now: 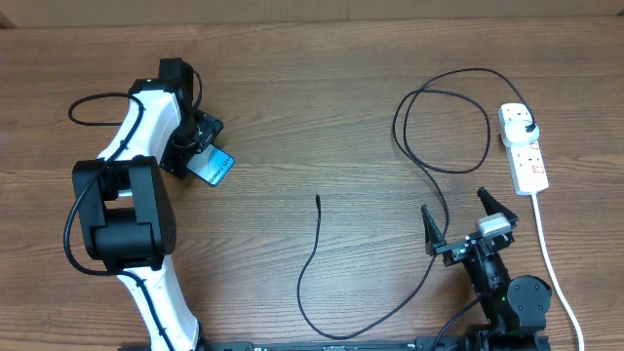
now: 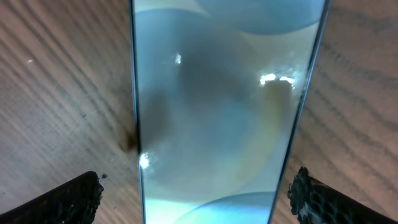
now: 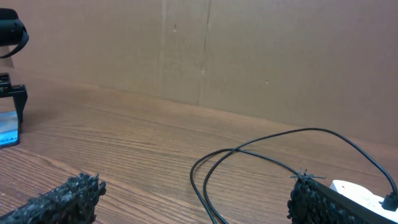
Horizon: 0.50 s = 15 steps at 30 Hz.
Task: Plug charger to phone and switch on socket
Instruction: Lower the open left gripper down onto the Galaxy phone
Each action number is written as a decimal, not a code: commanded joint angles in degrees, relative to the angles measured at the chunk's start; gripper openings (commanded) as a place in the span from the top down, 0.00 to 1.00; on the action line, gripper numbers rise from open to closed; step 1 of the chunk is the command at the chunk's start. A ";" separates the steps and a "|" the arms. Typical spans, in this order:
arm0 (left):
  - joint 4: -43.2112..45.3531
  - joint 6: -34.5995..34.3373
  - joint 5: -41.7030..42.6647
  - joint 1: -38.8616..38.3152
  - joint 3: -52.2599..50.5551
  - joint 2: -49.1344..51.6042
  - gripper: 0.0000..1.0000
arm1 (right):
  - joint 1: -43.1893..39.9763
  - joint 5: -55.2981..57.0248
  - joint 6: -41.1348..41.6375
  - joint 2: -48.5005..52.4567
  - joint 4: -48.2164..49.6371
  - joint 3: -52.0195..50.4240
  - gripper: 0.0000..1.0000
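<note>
Jaws wide, the left gripper (image 2: 196,190) straddles the phone (image 2: 217,93) and should close squarely on its edges; the right gripper (image 1: 460,216) idles open.

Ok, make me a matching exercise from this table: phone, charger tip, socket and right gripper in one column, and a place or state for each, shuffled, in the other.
1 phone
2 charger tip
3 socket
4 right gripper

A white, far right, black plug in it
B open, holding nothing
C lit blue, at the left
D black, lying loose in the middle

Pairs: 1-C, 2-D, 3-A, 4-B
</note>
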 commanded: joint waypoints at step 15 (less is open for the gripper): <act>2.14 0.50 -0.76 0.22 -0.55 0.50 0.00 | 0.26 -0.22 -0.24 -0.31 0.37 -0.61 0.00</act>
